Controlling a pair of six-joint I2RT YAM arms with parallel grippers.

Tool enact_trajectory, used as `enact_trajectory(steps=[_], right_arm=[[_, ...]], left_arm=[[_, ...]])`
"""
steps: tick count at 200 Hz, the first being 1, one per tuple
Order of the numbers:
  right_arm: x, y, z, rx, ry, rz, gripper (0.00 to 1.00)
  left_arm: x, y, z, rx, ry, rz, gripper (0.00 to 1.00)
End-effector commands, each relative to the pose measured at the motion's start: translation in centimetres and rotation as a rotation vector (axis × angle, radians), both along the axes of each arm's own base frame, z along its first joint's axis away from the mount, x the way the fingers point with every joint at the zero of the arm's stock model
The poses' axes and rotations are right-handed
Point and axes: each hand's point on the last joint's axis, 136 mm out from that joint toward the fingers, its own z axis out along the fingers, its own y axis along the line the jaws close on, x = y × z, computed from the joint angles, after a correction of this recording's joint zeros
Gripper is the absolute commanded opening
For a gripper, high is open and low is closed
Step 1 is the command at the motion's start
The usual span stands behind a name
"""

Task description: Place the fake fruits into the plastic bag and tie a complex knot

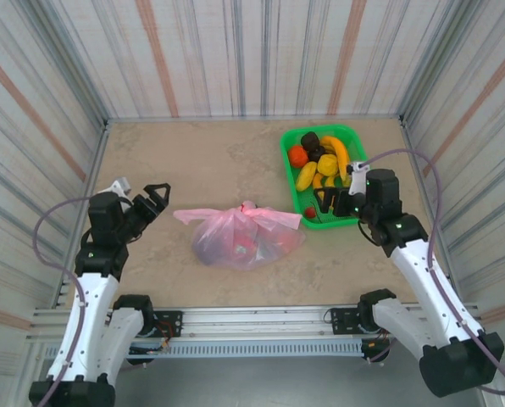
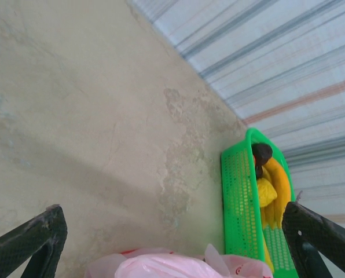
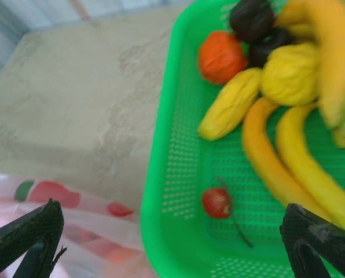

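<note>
The pink plastic bag (image 1: 244,237) lies in the middle of the table with reddish and dark shapes showing through it. Its handles are bunched into a knot (image 1: 249,209) on top, with flat tails out to both sides. Fake fruits stay in the green tray (image 1: 288,170): yellow bananas (image 1: 337,155), an orange (image 1: 297,155), dark pieces (image 1: 311,142) and a small red one (image 3: 217,202). My left gripper (image 1: 157,198) hangs open left of the bag, apart from it. My right gripper (image 1: 327,202) stands open over the tray's near end, holding nothing. The left wrist view has the bag (image 2: 172,263) below my left gripper (image 2: 172,211).
Striped walls close the table on three sides, and the tray (image 3: 161,174) sits against the back right corner. The bag's right edge (image 3: 62,231) lies close to the tray's left rim. Bare tabletop (image 1: 193,161) stretches behind the bag and to its left.
</note>
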Motion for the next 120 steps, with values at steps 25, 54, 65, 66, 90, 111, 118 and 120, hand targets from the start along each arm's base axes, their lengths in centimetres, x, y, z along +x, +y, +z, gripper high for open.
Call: enact_trajectory(steps=[25,54,65,66,90,111,118,120], right_arm=[[0.8,-5.6,2.5,-0.069,-0.072,-0.177,0.99],[1.5,-9.8,2.6,-0.098,-0.094,-0.328,0.99],[1.8,-11.5,2.2,-0.098,-0.101,-0.387,0.99],[1.8,-11.6,2.2,-0.097,-0.103,-0.391,0.99],[2.4,-15.1,0.0,-0.106,-0.103,-0.503,0.99],[3.0,-17.6,-2.8,-0.1,-0.101,-0.577,0.99],[3.3,-18.2,-3.8,-0.098,-0.103,-0.588,0.99],[3.4,-18.3,-3.9,-0.098,-0.108,-0.591,0.99]], left_arm=[[-0.8,4.0,3.8,0.174,-0.09,0.112,0.99],[-0.9,5.6,5.2,0.308,-0.11,0.142,0.99],[-0.9,6.3,5.3,0.359,-0.116,0.17,0.99],[-0.9,6.4,5.3,0.364,-0.115,0.174,0.99],[-0.9,8.1,4.8,0.456,-0.137,0.248,0.99],[-0.8,9.5,3.5,0.506,-0.15,0.319,0.99],[-0.6,9.7,2.9,0.519,-0.154,0.325,0.99],[-0.6,9.7,2.8,0.521,-0.156,0.328,0.99]])
